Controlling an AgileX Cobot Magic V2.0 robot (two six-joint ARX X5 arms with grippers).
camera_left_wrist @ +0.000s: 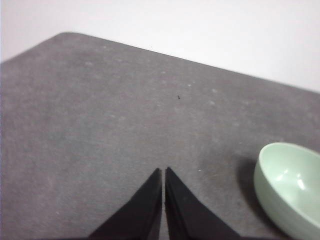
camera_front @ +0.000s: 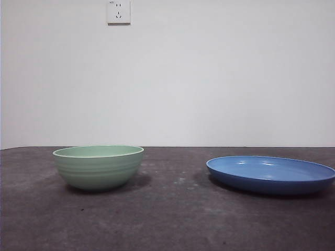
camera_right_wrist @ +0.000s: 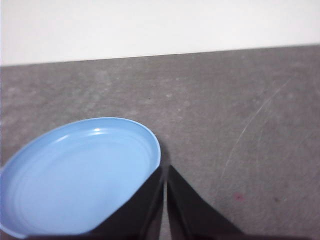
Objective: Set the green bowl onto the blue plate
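Observation:
The pale green bowl (camera_front: 98,166) stands upright on the dark table at the left of the front view, with nothing in it. To its right, well apart, lies the blue plate (camera_front: 271,174), shallow, glossy and bare. Neither arm shows in the front view. In the left wrist view my left gripper (camera_left_wrist: 163,172) hangs shut above bare table, with the green bowl (camera_left_wrist: 290,187) off to one side. In the right wrist view my right gripper (camera_right_wrist: 164,170) is shut, its tips just past the rim of the blue plate (camera_right_wrist: 75,175).
The dark grey table (camera_front: 172,219) runs back to a white wall. A white wall socket (camera_front: 119,11) sits high on that wall. The table's rounded corner (camera_left_wrist: 65,37) shows in the left wrist view.

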